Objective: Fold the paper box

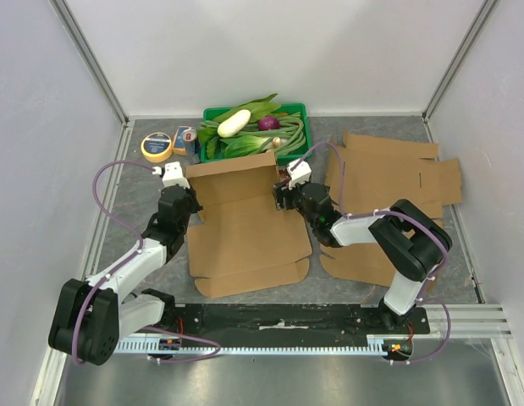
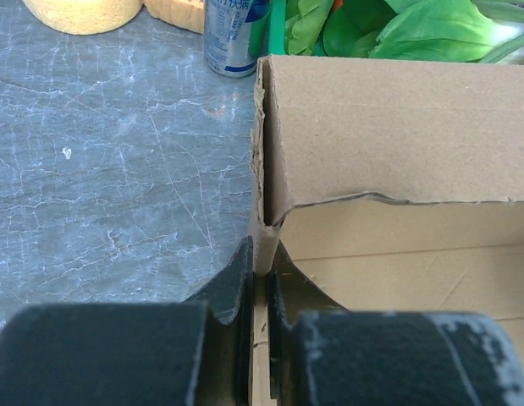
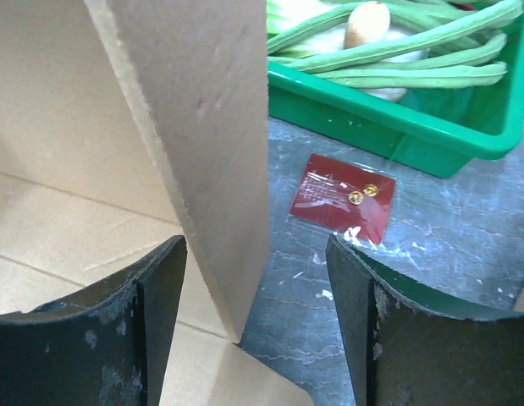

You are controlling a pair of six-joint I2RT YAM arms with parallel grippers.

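Cardboard box point(image 2: 397, 127) edge in left pincer point(image 2: 261, 264)

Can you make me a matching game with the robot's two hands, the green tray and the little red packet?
1. left hand
2. right hand
3. green tray
4. red packet

A. flat on the table
B. open around a paper box flap
C. shut on the paper box edge
D. full of vegetables

Pairs: 1-C, 2-B, 3-D, 4-A
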